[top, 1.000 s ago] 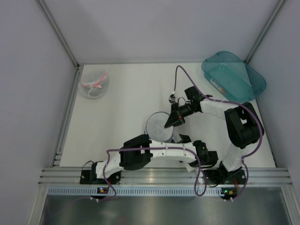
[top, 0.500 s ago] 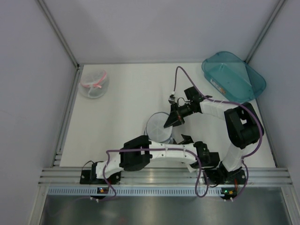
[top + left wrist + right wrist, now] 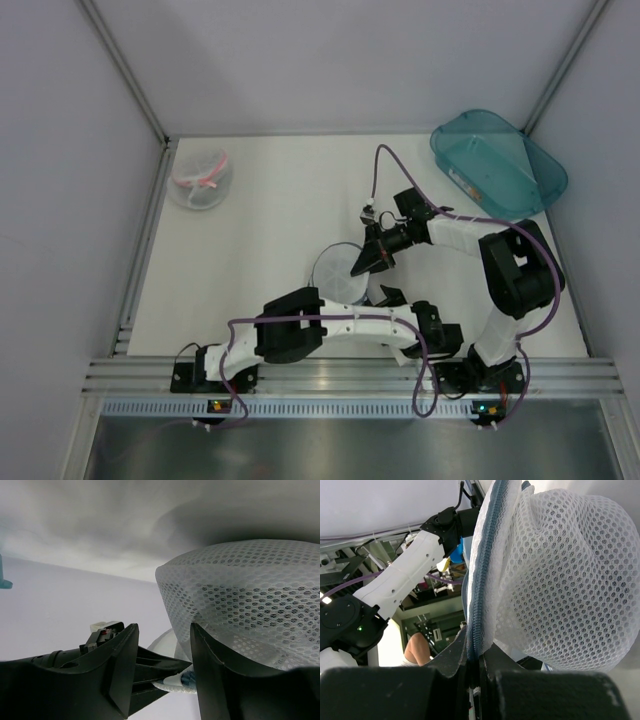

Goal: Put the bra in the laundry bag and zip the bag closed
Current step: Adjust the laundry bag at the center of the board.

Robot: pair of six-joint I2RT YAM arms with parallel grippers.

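1. White table [image 3: 260, 220], grey walls around.
2. The laundry bag [image 3: 335, 270] sits mid-table between both arms.
3. Right pincer [image 3: 475, 667] clamps its grey zip rim [image 3: 480, 592].
4. Left pincer [image 3: 164, 630] has jaws apart at the bag's edge (grip unclear).

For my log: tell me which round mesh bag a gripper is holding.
The grey-zipped laundry bag, pinched at its rim by the right gripper; the pink-rimmed bag sits untouched far left.

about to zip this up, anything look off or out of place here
Nothing stands out. The round white mesh laundry bag sits dome-down, with the right tool shut on its grey zip rim and the left tool open beside the mesh. The black bra is not visible.
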